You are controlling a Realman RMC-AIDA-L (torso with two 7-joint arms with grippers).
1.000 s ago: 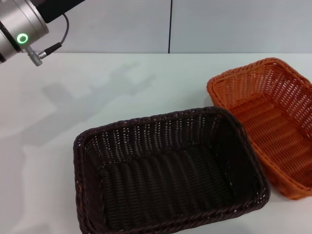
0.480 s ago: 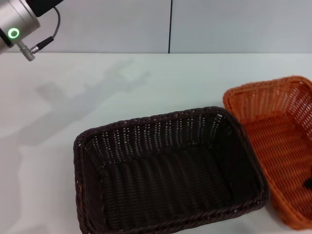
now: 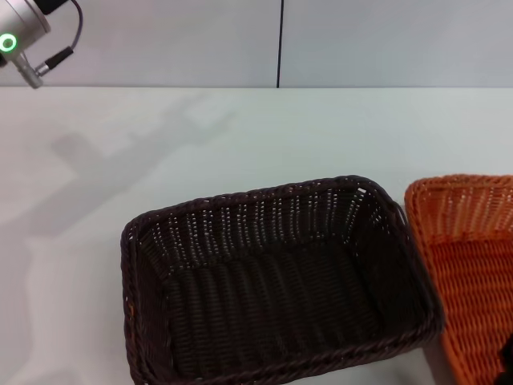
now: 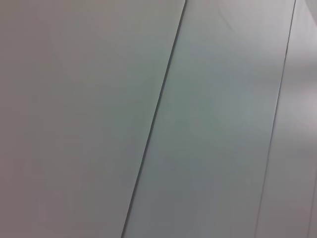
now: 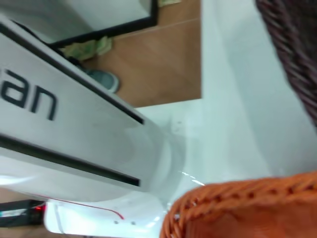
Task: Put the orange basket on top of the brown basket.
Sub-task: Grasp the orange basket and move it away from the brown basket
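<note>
Here one brown basket point(image 3: 276, 281) sits beside one orange basket point(image 3: 473, 265).

Left arm point(image 3: 20, 36) raised far left; gripper seemingly unseen

I log 2 items.

Item 1: the brown basket point(image 3: 276, 281), rectangular, dark chocolate woven wicker-style, braided rim, sloped openwork sides. It sits upright, mouth up, nothing inside, in the near middle of my head view, its long axis slightly skewed.

Item 2: the orange basket point(image 3: 469, 265), same build, bright orange. I see only part of it, cut off at the right edge of the head view, mouth up, just beside the brown basket's right end. My right wrist view shows a stretch of its braided rim point(image 5: 247, 206).
</note>
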